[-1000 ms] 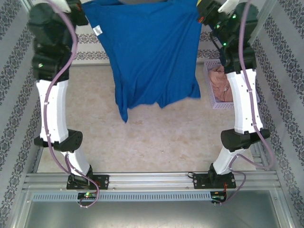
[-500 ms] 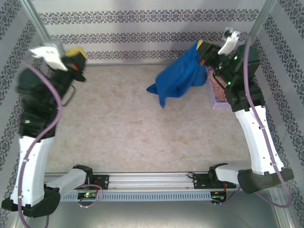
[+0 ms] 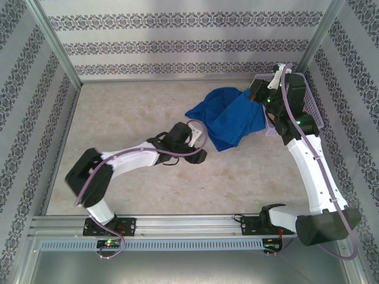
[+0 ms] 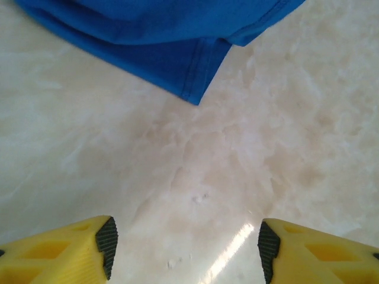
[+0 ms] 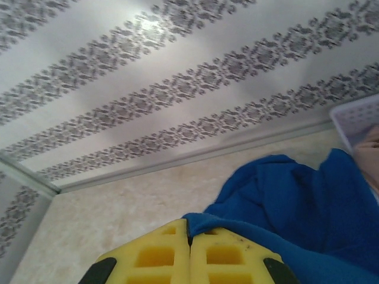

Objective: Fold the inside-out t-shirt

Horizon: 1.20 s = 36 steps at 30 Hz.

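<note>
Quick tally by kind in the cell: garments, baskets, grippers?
Garments: 2 (blue t-shirt, pinkish garment)
Baskets: 1 (lavender basket)
Grippers: 2 (left gripper open, right gripper shut on the blue t-shirt)
Total: 5

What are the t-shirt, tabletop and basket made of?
The t-shirt: soft matte blue knit, probably cotton; stitched hem, limp folds. The tabletop: smooth beige marble-look surface, slightly glossy; likely laminate or vinyl. The basket: lavender, seemingly perforated plastic.
</note>
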{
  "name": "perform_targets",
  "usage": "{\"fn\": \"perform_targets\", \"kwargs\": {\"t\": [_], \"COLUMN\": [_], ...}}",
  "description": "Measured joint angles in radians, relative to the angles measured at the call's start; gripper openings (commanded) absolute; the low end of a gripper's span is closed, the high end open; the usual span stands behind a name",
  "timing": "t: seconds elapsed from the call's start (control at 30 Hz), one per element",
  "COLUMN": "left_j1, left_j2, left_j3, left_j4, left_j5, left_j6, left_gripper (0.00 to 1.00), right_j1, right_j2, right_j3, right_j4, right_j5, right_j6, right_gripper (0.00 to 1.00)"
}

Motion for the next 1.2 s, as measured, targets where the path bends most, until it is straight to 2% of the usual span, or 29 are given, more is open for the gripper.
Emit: {"fn": "perform_targets", "kwargs": {"t": [0.33, 0.83, 0.97, 1.2], "left_j1": [-0.047, -0.060, -0.065, -0.066], "left_j2": [0.376, 0.578, 0.613, 0.632], "left_j3": [0.396, 0.608, 0.668, 0.692], "left_j4": [-0.011, -0.130, -0.163, -0.169], "left_j5": [-0.043, -0.064, -0.081, -0.086], "left_j6": [0.139, 0.239, 0.254, 0.259], "left_gripper": [0.71, 0.68, 0.60, 0.28], "right_j1": [-0.061, -0.106, -0.108, -0.122], "right_j2": [0.060, 0.069, 0.076, 0.076], "right_j3": [-0.029, -0.039, -0.053, -0.058], "right_j4": [0.002, 0.032, 0.047, 0.048], "right_j5": [-0.005, -0.053, -0.062, -0.073], "right_j6": [-0.003, 0.002, 0.008, 0.008], "right_gripper": [0.00, 0.00, 0.00, 0.00]}}
